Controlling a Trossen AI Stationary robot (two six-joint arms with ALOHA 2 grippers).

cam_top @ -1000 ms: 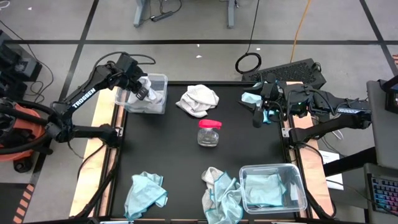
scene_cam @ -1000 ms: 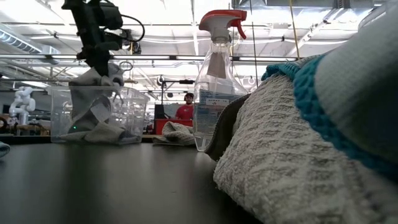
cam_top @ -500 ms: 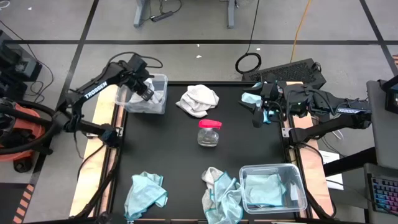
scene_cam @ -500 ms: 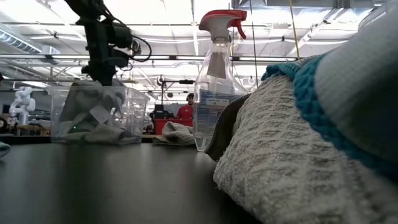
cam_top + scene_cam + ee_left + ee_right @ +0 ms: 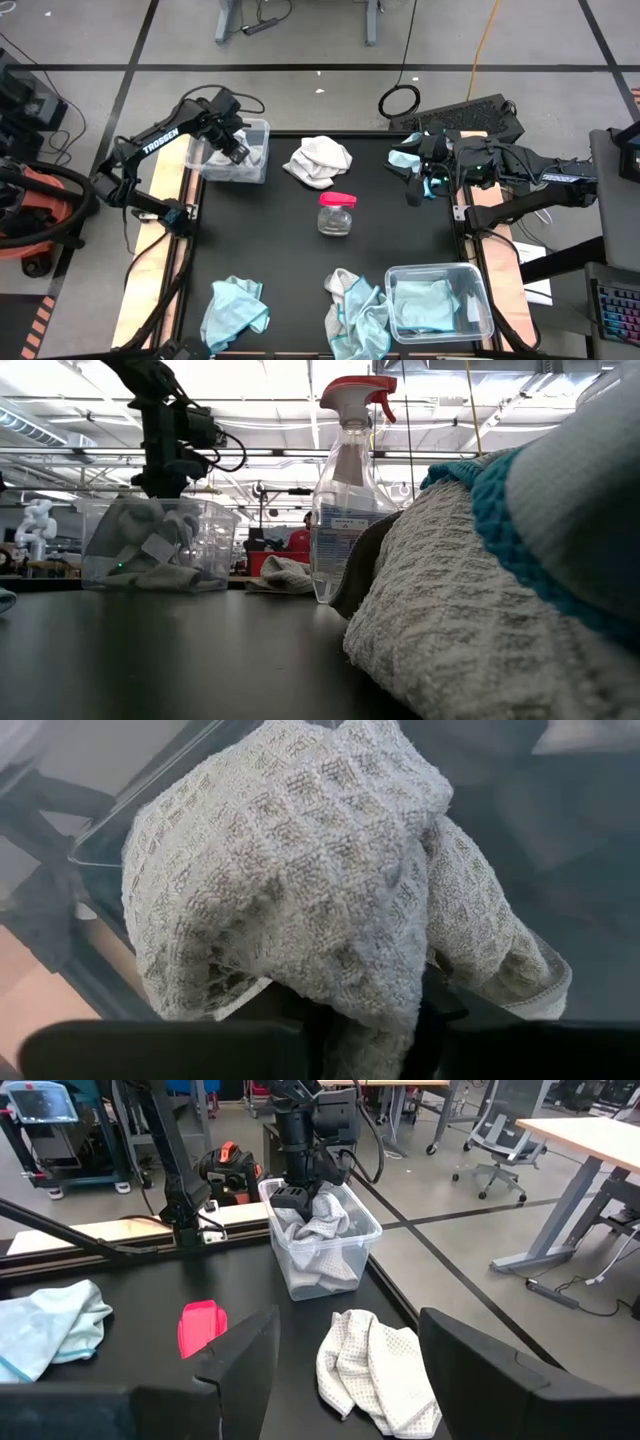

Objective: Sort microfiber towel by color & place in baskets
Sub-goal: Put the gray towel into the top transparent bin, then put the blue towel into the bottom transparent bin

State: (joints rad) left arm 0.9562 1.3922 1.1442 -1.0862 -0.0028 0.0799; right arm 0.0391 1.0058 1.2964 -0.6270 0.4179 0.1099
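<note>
A white waffle-weave towel (image 5: 300,870) lies heaped in the clear bin (image 5: 258,128) at the table's far left. My left gripper (image 5: 236,150) stands just over it, pointing down, with cloth between its fingers. A second white towel (image 5: 318,160) lies on the table at the far middle. Light blue towels lie at the near left (image 5: 235,310) and in the near-right bin (image 5: 480,320). A mixed pile (image 5: 355,312) lies beside that bin. My right gripper (image 5: 420,182) waits open at the far right, next to a light blue towel (image 5: 403,157). My left gripper has a fold of the white towel (image 5: 372,1020) between its two fingers, which come from above and point down into the bin. The towel sits slack, slumped in a heap inside the bin (image 5: 215,545). Cloth hides the fingertips.
A clear bottle with a red top (image 5: 336,213) stands at the table's middle. In the low view a heap of grey and teal cloth (image 5: 480,610) fills the near right. Black tabletop shows bare between the bottle and the far-left bin.
My left gripper has gone down toward the far-left bin with the white towel. The towel hung below the fingers with its lower end in the bin; now it is slumped in a heap inside the bin.
</note>
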